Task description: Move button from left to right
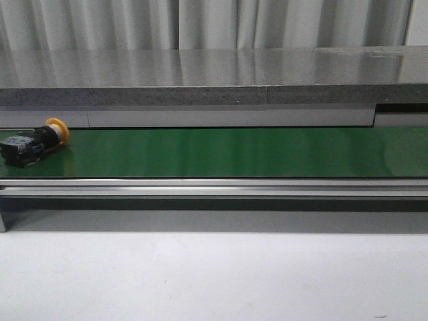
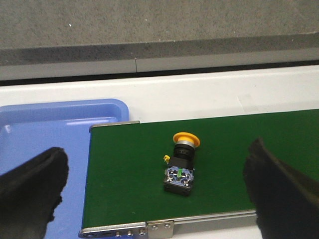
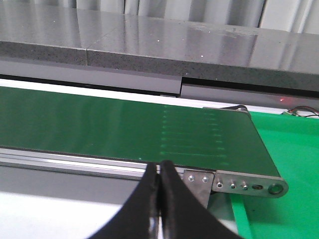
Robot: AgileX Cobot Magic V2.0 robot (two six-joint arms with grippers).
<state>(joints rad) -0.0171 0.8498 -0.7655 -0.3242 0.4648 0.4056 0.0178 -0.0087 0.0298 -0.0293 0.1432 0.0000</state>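
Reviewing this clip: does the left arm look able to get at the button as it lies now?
Probably yes. The left tool is open, its fingers either side of the button, which lies on its side on the green belt with nothing covering it.

The button (image 1: 32, 143) lay at the left end of the green belt (image 1: 227, 152), its black body cut off by the front view's edge. Beside that end, the blue tray (image 2: 55, 129) ran out of frame, partly hidden behind a dark, blurred finger (image 2: 30, 186).
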